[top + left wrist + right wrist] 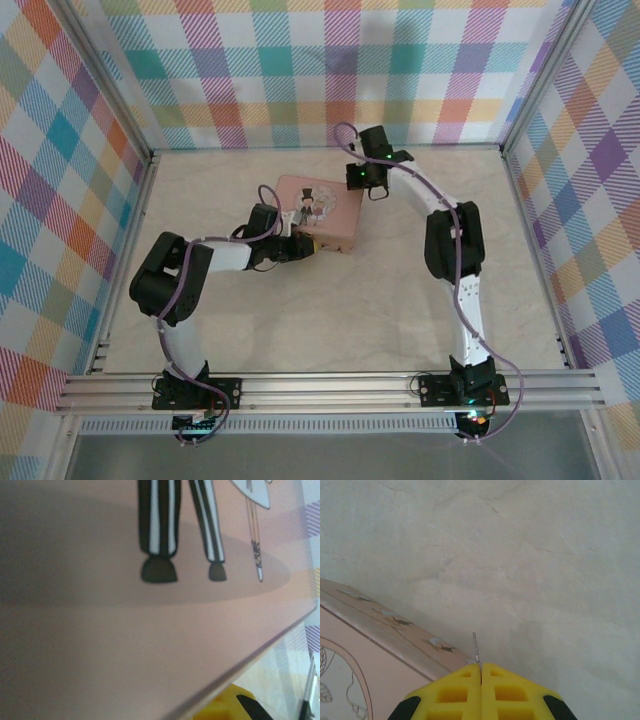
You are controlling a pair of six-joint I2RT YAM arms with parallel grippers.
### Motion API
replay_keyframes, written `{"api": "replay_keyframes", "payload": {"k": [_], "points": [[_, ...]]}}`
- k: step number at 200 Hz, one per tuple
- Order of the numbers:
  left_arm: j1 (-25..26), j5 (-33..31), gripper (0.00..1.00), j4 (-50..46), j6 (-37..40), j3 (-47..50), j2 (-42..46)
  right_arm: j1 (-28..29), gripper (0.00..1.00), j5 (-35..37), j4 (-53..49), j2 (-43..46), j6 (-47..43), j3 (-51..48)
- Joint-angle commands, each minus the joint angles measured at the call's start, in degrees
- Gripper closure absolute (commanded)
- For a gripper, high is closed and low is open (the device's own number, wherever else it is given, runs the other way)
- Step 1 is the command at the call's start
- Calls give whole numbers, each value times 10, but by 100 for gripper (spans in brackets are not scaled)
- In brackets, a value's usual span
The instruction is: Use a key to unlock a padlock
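One key, thin and silvery, pokes out tip-first from the right fingers; yellow pads pressed together, clamped on the key; key tip hangs over the pale marbled counter, just beside the pink tin corner; left fingers sit at the tin's near edge, one yellow tip under the lid rim; can't tell if left fingers are apart or together.

Overhead view looking down, both wrist views close, sharing pink tin
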State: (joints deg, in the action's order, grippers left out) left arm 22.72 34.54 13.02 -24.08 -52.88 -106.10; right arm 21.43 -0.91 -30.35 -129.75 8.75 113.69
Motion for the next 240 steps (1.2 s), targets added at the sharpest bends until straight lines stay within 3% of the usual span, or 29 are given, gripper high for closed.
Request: {"api": "replay_keyframes", "payload": {"k": [1,56,126,190,240], "points": [[-6,16,95,-117,17,-18,18,-10,100,5,-1,71,28,-60],[-1,42,95,-158,-31,-52,16,-29,100,-5,55,223,55,-250],[40,23,95,-53,-164,-54,3,-56,100,-244,204,442,172,-513],[84,-17,95,-16,-258,-106,-22,-56,100,-379,309,557,254,-652],[91,-33,94,-7,-300,-140,-41,-57,100,-418,459,592,367,-750]]}}
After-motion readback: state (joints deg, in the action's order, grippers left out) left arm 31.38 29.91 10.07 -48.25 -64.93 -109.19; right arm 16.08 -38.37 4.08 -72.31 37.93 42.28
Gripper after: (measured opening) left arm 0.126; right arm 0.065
